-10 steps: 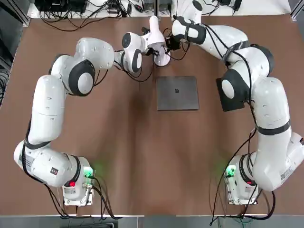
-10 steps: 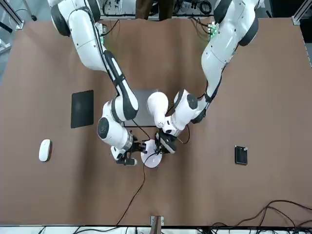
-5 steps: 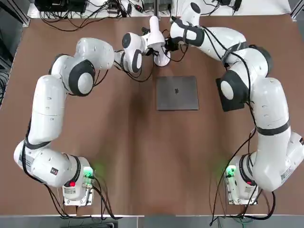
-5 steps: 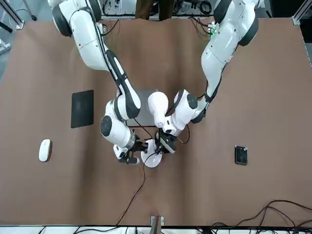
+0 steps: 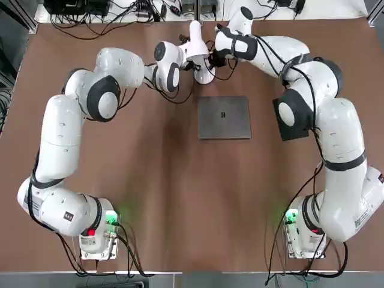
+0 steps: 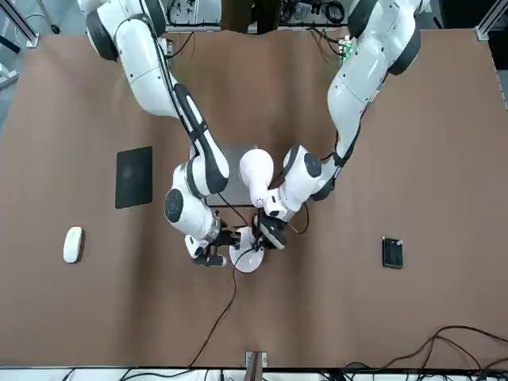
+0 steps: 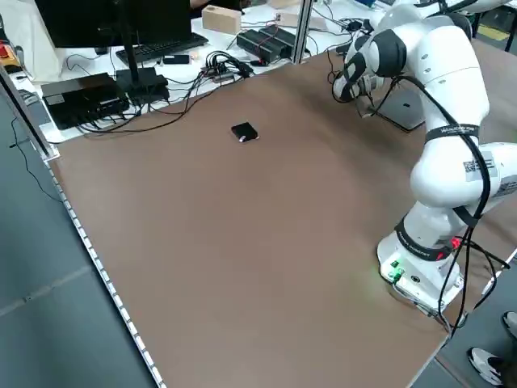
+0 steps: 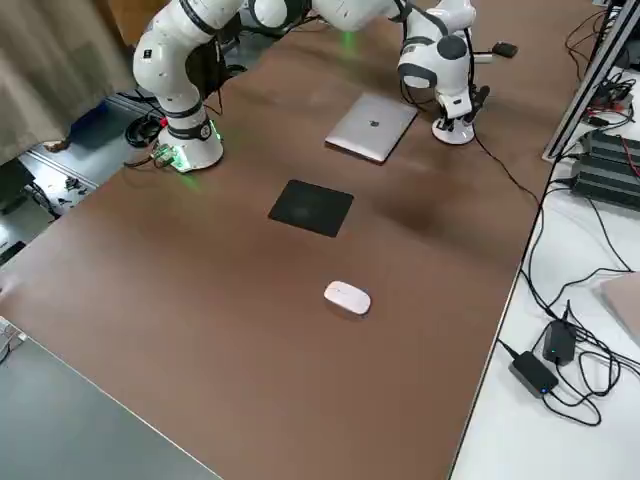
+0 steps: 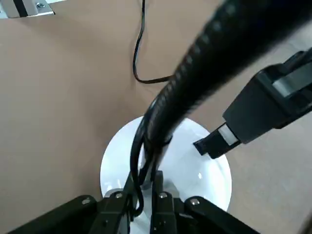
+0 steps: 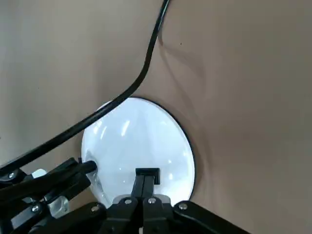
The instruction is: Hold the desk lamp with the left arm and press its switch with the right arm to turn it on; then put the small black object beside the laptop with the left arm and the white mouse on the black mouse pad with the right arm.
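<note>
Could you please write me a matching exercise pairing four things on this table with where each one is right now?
Things:
1. white mouse
2. small black object
3. left gripper
4. right gripper

Places:
A. shut around the desk lamp's thin black stem, just above its round base
B. alone on the bare table off the robot's left side, far from the laptop
C. fingertips closed together over the lamp's white base
D. on the bare table past the black mouse pad, not on it

Pairs: 1-D, 2-B, 3-A, 4-C
</note>
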Robot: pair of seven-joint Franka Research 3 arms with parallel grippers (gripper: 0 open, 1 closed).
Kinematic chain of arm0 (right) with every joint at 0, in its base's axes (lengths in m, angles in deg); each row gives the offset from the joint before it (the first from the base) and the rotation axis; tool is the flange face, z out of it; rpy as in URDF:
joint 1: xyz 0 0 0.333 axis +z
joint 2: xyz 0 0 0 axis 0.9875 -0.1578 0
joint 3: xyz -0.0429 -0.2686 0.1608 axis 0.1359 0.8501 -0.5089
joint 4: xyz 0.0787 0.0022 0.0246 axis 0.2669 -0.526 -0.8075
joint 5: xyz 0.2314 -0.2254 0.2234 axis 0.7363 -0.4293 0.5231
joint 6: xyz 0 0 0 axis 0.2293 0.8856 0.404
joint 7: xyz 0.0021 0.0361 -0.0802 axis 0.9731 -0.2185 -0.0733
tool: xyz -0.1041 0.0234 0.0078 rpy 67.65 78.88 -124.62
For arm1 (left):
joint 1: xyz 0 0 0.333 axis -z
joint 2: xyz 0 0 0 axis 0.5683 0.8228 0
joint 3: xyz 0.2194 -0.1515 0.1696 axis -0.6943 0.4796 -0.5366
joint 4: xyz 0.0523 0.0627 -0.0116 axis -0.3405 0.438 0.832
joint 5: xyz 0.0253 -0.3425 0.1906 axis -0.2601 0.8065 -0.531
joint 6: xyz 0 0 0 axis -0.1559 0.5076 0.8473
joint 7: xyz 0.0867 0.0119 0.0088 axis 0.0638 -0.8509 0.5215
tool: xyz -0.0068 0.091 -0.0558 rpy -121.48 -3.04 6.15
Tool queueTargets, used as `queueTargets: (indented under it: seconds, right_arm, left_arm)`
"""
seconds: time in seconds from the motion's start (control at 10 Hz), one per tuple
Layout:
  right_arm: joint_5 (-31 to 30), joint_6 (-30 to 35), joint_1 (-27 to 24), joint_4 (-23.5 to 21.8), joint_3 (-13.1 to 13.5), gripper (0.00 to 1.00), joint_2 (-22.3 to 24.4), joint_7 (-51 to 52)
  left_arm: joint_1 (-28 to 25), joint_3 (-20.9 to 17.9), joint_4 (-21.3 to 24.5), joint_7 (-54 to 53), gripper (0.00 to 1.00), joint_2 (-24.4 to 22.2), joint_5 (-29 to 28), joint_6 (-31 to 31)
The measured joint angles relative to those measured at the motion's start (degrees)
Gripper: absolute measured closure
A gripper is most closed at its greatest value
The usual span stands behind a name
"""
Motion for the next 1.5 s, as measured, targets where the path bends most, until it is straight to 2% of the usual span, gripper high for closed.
queueTargets:
  seconds: [0.9,1.0,1.1,1.2,1.4,1.5]
  right_arm:
    - [0.00,-1.62,2.38,-0.14,-0.06,0.99,-0.06,-0.16]
    - [0.00,1.31,1.91,0.29,0.29,0.99,0.02,-0.16]
    - [-0.01,6.69,0.58,1.45,0.87,0.98,0.57,-0.15]
    - [-0.19,12.01,-1.52,2.89,1.52,0.88,1.70,-0.11]
    - [-0.49,19.39,-5.44,3.57,4.23,0.58,4.79,0.17]
    - [-1.52,23.36,-6.25,3.58,7.65,0.44,5.94,1.55]
  left_arm:
    - [0.01,0.01,0.15,0.00,0.85,-0.01,0.00,-0.24]
    - [0.08,0.06,0.26,0.03,0.84,0.00,0.00,-0.24]
    - [0.08,0.05,0.68,0.28,0.77,0.02,0.00,-0.13]
    - [0.01,0.05,0.93,0.45,0.76,0.00,0.01,-0.31]
    - [-0.36,-0.06,1.23,0.59,0.52,0.01,0.01,-0.27]
    - [-0.42,-0.04,1.55,0.59,0.35,0.01,0.01,-0.23]
